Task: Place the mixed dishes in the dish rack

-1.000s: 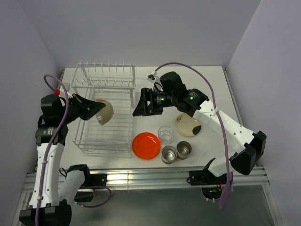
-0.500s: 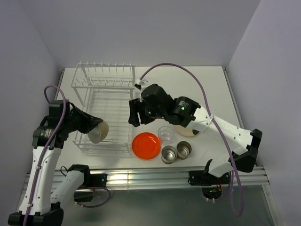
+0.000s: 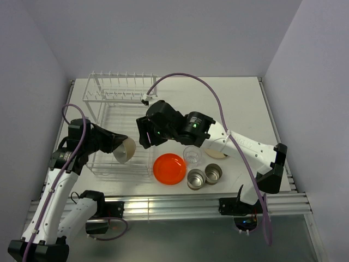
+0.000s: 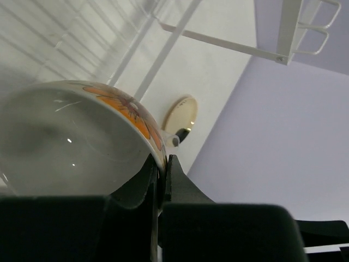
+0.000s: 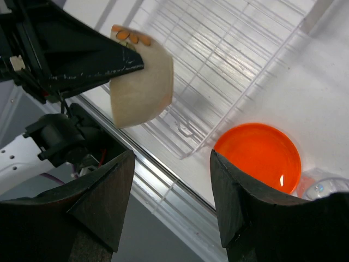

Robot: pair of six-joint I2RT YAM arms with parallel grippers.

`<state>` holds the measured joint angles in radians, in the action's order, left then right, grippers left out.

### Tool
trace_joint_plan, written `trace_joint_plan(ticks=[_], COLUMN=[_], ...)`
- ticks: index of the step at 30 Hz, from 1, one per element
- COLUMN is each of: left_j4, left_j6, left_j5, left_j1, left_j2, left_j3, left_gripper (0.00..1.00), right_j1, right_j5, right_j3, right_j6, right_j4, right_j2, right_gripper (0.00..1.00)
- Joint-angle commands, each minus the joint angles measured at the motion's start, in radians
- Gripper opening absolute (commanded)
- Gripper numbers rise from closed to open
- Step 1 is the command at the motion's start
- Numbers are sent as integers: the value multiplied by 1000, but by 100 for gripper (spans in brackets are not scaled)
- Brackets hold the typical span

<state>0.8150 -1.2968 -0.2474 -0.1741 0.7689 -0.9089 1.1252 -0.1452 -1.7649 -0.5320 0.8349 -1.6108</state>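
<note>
Where the near-left part of the dish rack (image 3: 121, 115) lies in the left half of the top view, the white-beige bowl (image 3: 126, 151) is held above the basket wires. The bowl is tilted onto its side, and an orange flower pattern is seen on its outer wall in both wrist views. Whether the bowl is touching the wires cannot be told. The left gripper (image 3: 120, 147) is clamped on the bowl: in the left wrist view its two fingers are closed together across the rim, one inside and one outside.

The right gripper (image 5: 172, 213) is positioned over the right edge of the rack, at the centre of the top view, just beside the bowl. Its jaws are spread apart and nothing is held between them.

The remaining dishes are located on the table to the right of the rack, in the lower centre of the top view. The flat orange-red plate (image 3: 169, 168) is placed just beside the rack's near-right corner. The clear glass (image 3: 192, 155) is set at its upper right, and the two small steel cups (image 3: 196, 178) (image 3: 214, 173) are placed side by side below the glass. The cream plate (image 3: 216, 155) is largely hidden under the right arm.
</note>
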Motion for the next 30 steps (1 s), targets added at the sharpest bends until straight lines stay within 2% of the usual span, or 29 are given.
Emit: trace_joint_plan(ticks=[1, 5, 15, 25, 30], left_j4=[-292, -329, -431, -1012, -1227], left_j6=[-74, -119, -128, -301, -302], left_j5=[-162, -167, -151, -260, -282], left_j1=[-5, -5, -5, -5, -5], left_j2=[-9, -19, 7, 0, 47], left_j3=[70, 110, 160, 435, 528], left_gripper=[0, 0, 0, 0, 0], right_j1=[-16, -27, -28, -41, -50], right_j5=[-7, 84, 70, 52, 68], right_j3=[50, 79, 96, 169, 229], right_j6=[7, 26, 38, 47, 46], right_j4=[-28, -50, -39, -40, -57], right_j2=[84, 85, 101, 178, 216], right_gripper=[65, 65, 66, 66, 66])
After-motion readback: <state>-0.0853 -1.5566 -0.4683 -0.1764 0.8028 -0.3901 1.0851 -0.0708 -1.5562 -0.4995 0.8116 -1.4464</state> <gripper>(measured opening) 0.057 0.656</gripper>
